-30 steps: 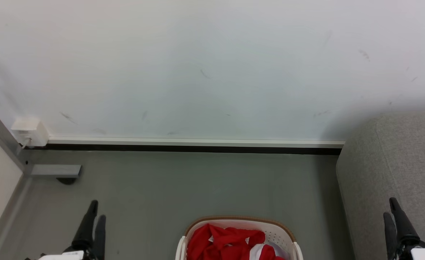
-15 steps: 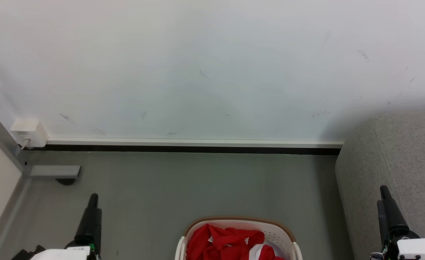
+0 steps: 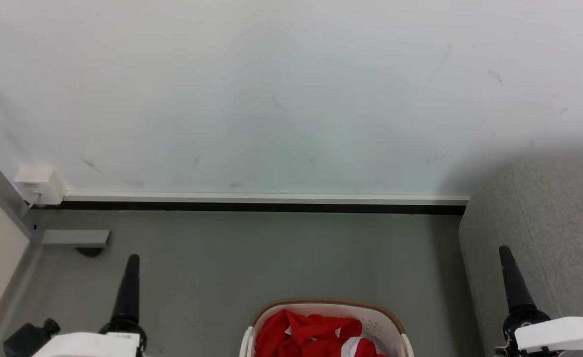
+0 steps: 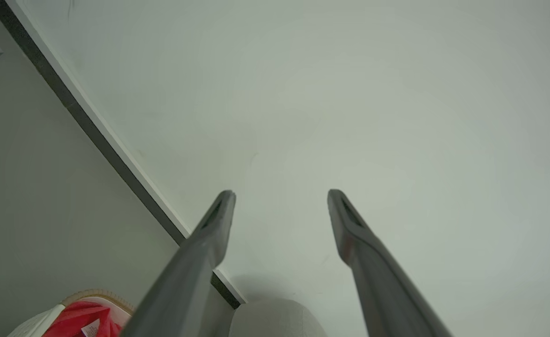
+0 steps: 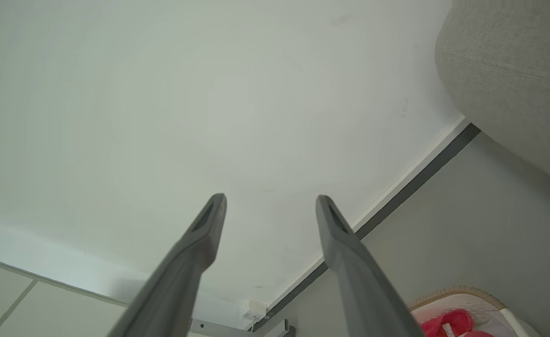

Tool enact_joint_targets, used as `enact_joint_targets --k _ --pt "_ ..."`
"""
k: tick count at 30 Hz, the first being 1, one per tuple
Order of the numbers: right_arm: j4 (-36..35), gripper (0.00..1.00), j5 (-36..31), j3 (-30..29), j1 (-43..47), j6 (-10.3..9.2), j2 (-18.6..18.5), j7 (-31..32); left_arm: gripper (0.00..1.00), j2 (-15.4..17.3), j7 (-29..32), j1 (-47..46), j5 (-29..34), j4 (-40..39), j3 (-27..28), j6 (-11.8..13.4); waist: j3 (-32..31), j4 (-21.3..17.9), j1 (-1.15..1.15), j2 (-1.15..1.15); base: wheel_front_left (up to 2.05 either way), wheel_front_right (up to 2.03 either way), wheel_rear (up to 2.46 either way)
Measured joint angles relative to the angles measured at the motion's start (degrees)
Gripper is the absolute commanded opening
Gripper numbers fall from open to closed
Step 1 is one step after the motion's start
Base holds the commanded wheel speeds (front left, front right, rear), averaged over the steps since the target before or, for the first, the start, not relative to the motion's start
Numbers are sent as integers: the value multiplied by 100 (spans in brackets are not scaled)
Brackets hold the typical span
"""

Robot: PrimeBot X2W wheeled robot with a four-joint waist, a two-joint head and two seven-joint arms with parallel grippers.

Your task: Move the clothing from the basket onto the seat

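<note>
The cream basket (image 3: 328, 303) with its tan rim sits on the floor at the bottom centre of the head view. Crumpled red clothing (image 3: 304, 331) lies inside it with a bit of white cloth. The grey seat (image 3: 544, 223) stands at the right, beside the basket. My left gripper (image 3: 133, 260) rises at the lower left and my right gripper (image 3: 504, 250) at the lower right, in front of the seat's side. Both are open and empty: the left gripper (image 4: 280, 194) and the right gripper (image 5: 271, 198) point at the wall. Basket (image 5: 471, 299), clothing (image 4: 76, 318) and seat (image 5: 513, 70) appear at the wrist views' edges.
A white wall with a pale and dark baseboard (image 3: 266, 202) runs behind the grey floor. A white outlet box (image 3: 38, 183) and a grey metal frame foot (image 3: 73, 238) sit at the left. Open floor lies between the basket and the wall.
Both grippers have risen in the head view and turned, so each now looks like a single finger. The right one has also moved left. The basket and clothing have not moved.
</note>
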Motion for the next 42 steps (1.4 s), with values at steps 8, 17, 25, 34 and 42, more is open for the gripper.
enact_joint_targets --k 8,17,25,34,42 --pt "37 100 -944 172 -53 0 -71 -148 100 2 -152 59 1268 -112 -191 138 -31 -3 0 0 0 0 0" --pt "30 100 -1945 300 -69 0 -70 -335 100 67 -342 91 2317 -101 -409 305 -28 -24 0 0 0 0 0" --pt "56 100 -2570 434 -118 0 -64 -479 100 151 -456 88 2970 -109 -566 532 -12 -42 0 0 0 0 0" --pt "151 100 -3085 591 -190 0 -75 -612 100 209 -627 87 3497 -141 -710 698 -17 -77 0 0 0 0 0" --pt "226 100 -3483 654 -247 0 -86 -737 100 231 -747 87 3882 -170 -753 778 -29 -111 0 0 0 0 0"
